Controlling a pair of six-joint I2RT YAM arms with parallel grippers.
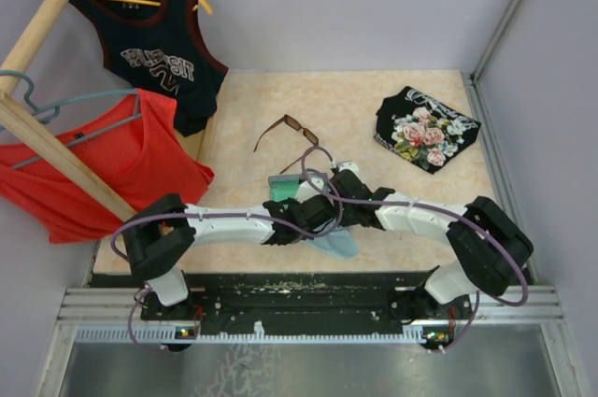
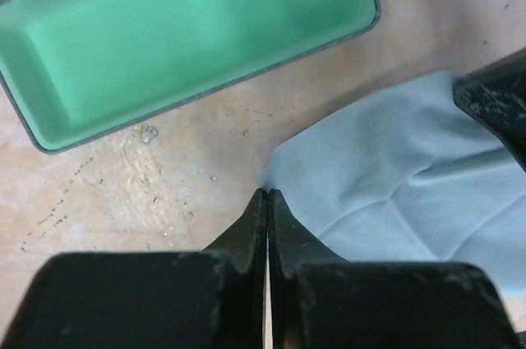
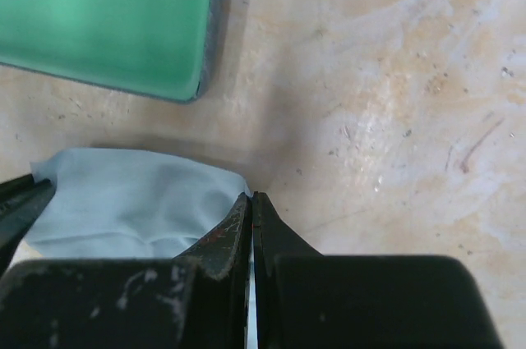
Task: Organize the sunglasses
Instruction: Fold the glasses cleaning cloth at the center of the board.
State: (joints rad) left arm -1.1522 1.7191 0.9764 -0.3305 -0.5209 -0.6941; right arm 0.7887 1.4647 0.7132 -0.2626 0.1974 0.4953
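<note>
While both arms reach toward the middle of the pale marbled surface (image 1: 355, 107), the left hand (image 2: 267, 195) has its jaws pressed together, pinching one corner of the light blue square cloth (image 2: 394, 176). The right hand (image 3: 251, 197) is closed just as tightly on the next corner of the same cloth, so the two hands sit near each other with the fabric stretched between them. Just ahead of both hands lies the oblong case with a green lining (image 2: 197, 37), open and facing up, close to the cloth but apart from it. The brown thin-framed sunglasses with dark lenses (image 1: 297, 128) lie farther out, beyond the case and well clear of either hand, temple arms unfolded, resting on the surface. Off to the right hand's far side sits a folded black fabric with a pink floral print (image 1: 427, 129). Past the left hand, a red mesh top (image 1: 121, 163) and a dark sleeveless jersey (image 1: 159, 51) hang from a wooden rack.
</note>
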